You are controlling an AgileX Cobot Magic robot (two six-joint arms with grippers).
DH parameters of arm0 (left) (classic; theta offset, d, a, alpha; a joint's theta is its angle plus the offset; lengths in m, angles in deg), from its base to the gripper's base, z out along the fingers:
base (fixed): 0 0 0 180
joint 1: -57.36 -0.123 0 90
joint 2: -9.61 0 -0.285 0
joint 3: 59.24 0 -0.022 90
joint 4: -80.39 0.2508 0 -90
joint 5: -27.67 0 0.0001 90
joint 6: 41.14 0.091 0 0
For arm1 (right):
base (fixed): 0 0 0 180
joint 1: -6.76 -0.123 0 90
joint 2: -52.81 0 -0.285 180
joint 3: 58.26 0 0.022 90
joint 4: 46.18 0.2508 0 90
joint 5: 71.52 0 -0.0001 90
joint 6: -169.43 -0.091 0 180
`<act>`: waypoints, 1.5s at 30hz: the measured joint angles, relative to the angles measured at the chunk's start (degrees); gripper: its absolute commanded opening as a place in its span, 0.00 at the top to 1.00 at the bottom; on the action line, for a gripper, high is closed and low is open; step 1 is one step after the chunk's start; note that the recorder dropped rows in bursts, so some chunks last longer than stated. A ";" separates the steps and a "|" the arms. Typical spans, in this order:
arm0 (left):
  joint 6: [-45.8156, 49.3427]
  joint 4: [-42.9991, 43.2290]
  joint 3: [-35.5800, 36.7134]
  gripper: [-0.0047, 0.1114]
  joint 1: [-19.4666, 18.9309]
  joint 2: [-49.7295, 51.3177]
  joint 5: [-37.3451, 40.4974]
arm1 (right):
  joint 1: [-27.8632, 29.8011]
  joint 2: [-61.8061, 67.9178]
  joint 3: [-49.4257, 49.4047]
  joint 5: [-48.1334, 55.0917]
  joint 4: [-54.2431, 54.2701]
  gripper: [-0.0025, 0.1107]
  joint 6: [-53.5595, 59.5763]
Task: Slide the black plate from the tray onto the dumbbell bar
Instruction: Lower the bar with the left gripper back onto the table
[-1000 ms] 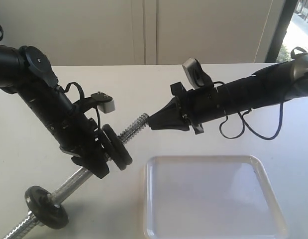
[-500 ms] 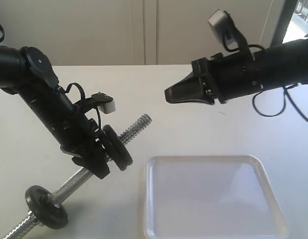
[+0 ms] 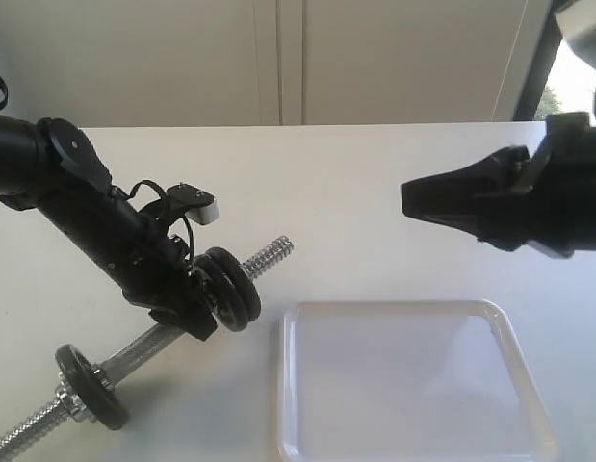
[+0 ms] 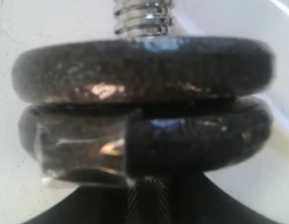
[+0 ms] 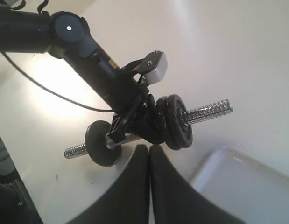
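The dumbbell bar slants across the table's left side, threaded tip pointing right. Two black plates sit pressed together on it, seen edge-on in the left wrist view as an outer plate and an inner plate. A third black disc sits near the bar's low end. My left gripper is shut on the bar just behind the pair. The white tray holds nothing. My right gripper hangs shut and empty above the table, well right of the bar, its tips together.
The left arm with its small grey camera block leans over the bar from the far left. The tray's corner lies just right of the plates. A white wall runs behind the table's far edge.
My right gripper has pulled away from the bar's threaded tip, rising and moving far to the right. The left arm has lowered the bar a little, plates still on it.
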 measured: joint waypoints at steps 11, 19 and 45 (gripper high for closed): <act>0.43 0.48 1.91 0.96 0.00 0.12 -1.88 | 0.00 -6.97 -3.32 0.00 -0.69 0.98 -0.45; 0.66 0.48 2.15 0.75 0.00 0.22 -1.66 | 0.00 -7.05 -3.56 1.68 -1.16 0.98 -0.58; -7.62 11.13 1.73 0.47 -0.12 -1.78 6.08 | 0.00 -7.10 -3.56 6.54 -1.43 0.98 -0.58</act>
